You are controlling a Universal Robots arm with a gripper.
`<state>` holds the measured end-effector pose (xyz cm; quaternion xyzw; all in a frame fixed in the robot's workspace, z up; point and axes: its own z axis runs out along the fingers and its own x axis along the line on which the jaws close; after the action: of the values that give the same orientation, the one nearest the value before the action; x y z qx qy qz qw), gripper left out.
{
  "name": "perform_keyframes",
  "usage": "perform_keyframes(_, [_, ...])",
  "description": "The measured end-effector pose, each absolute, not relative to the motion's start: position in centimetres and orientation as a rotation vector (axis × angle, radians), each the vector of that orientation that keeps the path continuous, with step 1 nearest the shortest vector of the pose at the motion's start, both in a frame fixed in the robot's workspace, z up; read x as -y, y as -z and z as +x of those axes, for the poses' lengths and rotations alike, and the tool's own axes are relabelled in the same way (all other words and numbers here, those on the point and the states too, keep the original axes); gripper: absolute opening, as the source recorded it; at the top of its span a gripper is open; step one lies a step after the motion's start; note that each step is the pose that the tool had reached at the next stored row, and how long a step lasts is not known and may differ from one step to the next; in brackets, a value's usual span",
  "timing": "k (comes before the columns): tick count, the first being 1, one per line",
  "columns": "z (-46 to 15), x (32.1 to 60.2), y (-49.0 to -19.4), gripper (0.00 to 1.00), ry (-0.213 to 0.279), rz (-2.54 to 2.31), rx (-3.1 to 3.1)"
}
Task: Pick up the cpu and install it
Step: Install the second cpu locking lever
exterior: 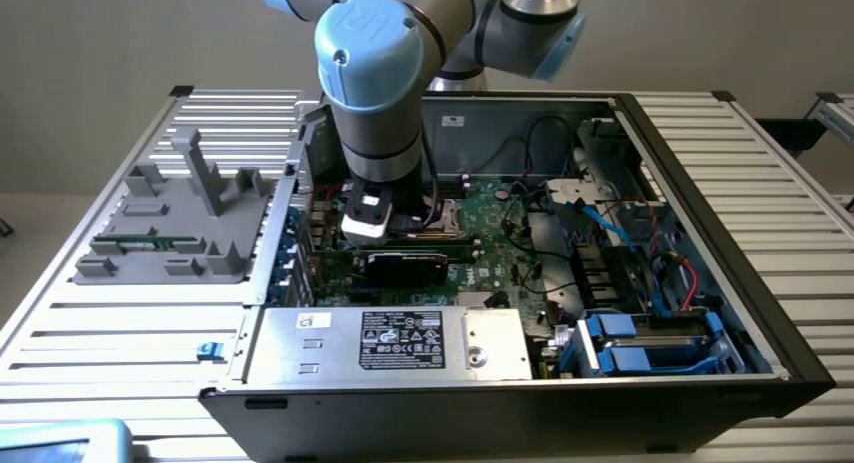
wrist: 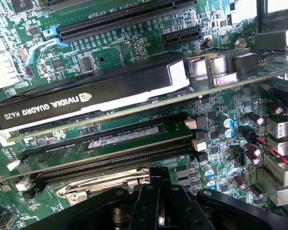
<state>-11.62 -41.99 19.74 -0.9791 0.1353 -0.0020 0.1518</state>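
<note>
Gripper (wrist: 159, 211) jaws are pressed together, positioned directly over the socket's metal frame (wrist: 103, 184); the cpu is not pinched between them.

Socket (wrist: 103, 184) partly hidden behind hand (wrist: 161, 201), graphics card (wrist: 86, 103) cut off at edge

- Gripper (wrist: 159, 201) closed, fingers together, low over the green motherboard (wrist: 134, 45).
- Just beside the fingertips, the metal socket frame (wrist: 103, 184).
- Memory slots (wrist: 110, 148) next, then the black NVIDIA card (wrist: 86, 98).
</note>
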Motion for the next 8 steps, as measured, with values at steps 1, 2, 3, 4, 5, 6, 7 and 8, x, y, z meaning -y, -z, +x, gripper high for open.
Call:
perform_keyframes(1, [-11.63,41.96,-19.70,0.11,0.006,-2.810,-0.388])
perform_keyframes(2, [-11.65,41.94,-19.66,0.11,0.006,-2.810,-0.388])
perform_keyframes(3, [-11.66,41.92,-19.63,0.11,0.006,-2.810,-0.388])
perform_keyframes(4, [-11.67,41.89,-19.59,0.11,0.006,-2.810,-0.388])
perform_keyframes(5, [-11.68,41.88,-19.55,0.11,0.006,-2.810,-0.388])
perform_keyframes(6, [-11.70,41.86,-19.52,0.11,0.006,-2.810,-0.388])
perform_keyframes(7, [-11.71,41.84,-19.48,0.11,0.006,-2.810,-0.388])
perform_keyframes(8, [-11.73,41.82,-19.42,0.11,0.006,-2.810,-0.388])
